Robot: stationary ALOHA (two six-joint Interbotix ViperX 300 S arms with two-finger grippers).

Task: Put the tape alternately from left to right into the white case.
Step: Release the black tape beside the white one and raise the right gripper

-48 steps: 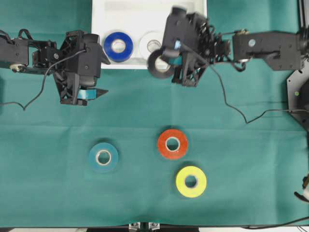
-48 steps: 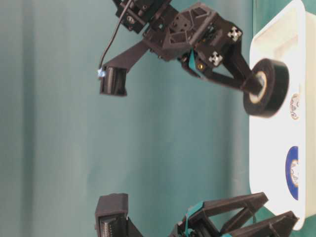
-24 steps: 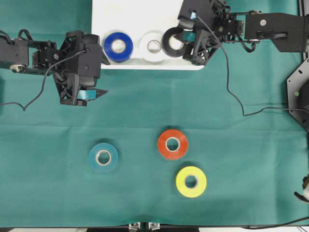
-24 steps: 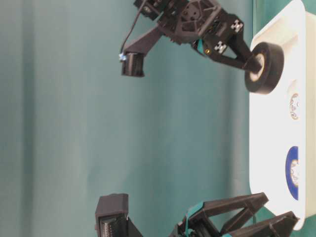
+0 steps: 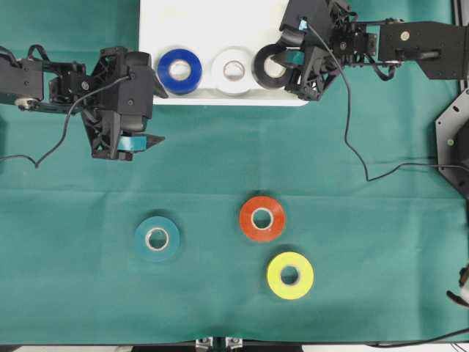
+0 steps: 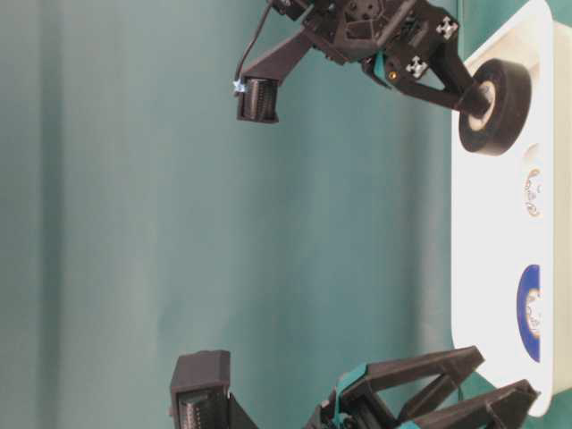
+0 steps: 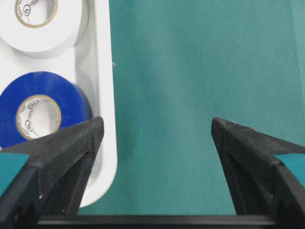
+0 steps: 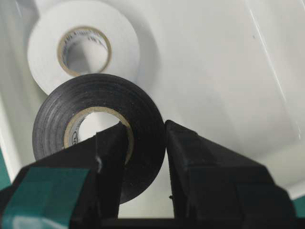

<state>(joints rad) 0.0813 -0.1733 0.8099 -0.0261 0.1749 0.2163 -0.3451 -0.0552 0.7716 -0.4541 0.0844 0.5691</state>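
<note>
A green cloth [image 5: 366, 242] is covering the whole work surface, and the white case [image 5: 212, 18] is sitting at its far edge in the overhead view, its near rim facing the two arms. The right arm [image 5: 418, 51] is reaching in from the right side of that view, and the left arm [image 5: 44, 81] is lying along the left side, just beside the case's left end. The right gripper [image 5: 282, 59] is hanging over the right part of the case with its jaws clamped on the wall of the black roll [image 8: 100, 131], one finger inside the core and one outside (the table-level view is showing the roll tilted on edge above the case floor). Whether the roll is touching the floor I cannot tell. The left gripper [image 7: 152, 138] is hovering over bare cloth with its jaws standing well apart and nothing between them, the case rim just beside its left finger. Inside the case the blue roll [image 5: 180, 70] is lying flat at the left and the white roll [image 5: 234, 70] is lying just beside it, between blue and black. On the cloth nearer the viewer, the red-orange roll [image 5: 261, 218] is lying near the yellow roll [image 5: 289, 275], and the teal roll [image 5: 157, 238] is lying apart to their left.
</note>
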